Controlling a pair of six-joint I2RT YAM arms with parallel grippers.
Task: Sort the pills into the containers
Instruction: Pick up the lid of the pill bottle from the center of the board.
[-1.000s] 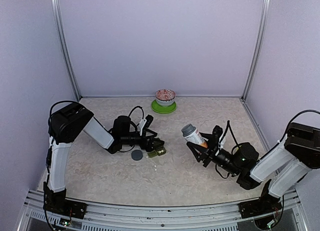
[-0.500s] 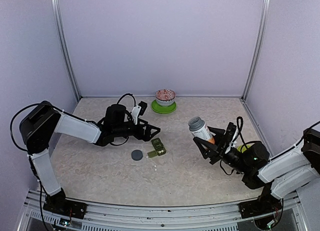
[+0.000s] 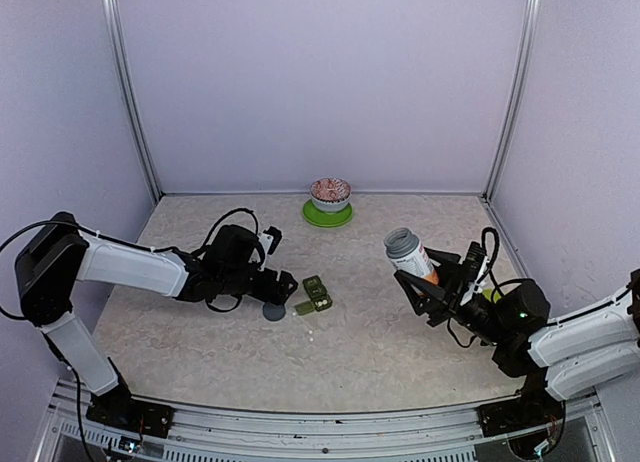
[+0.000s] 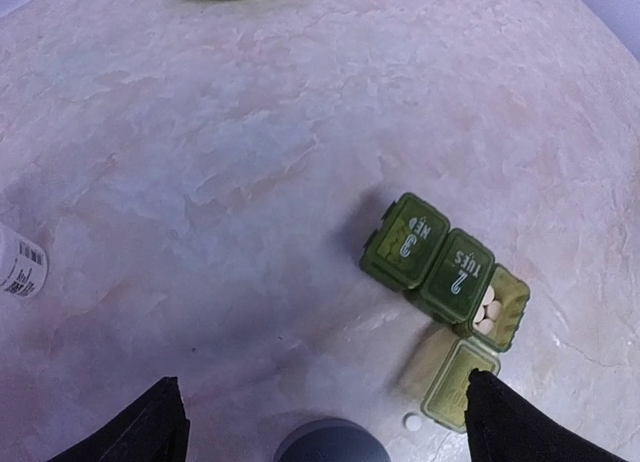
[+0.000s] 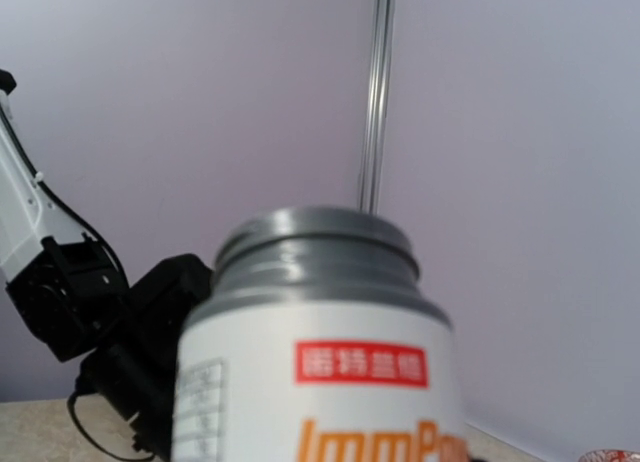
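Dark green pill organizer (image 4: 443, 270) lies flat on the table (image 3: 200, 342), a little left of centre. We read its long axis as far-to-near, slanting slightly right toward the near end. The two far compartments, marked 3 WED and 2 TUE, are closed. The near-end one is open, its lid flipped out flat, with white pills (image 4: 488, 310) inside. One loose pill (image 4: 412, 421) lies on the table just beside that lid.

Left arm stretches low toward the right. The left gripper (image 4: 320, 382) has its fingers (image 4: 160, 427) spread wide, with a grey bottle cap (image 4: 330, 444) between them in the wrist view.

Right gripper (image 3: 426, 280) is raised off the table. We see its fingers pinching an uncapped pill bottle (image 3: 405, 250), mouth tilted up and far-left.
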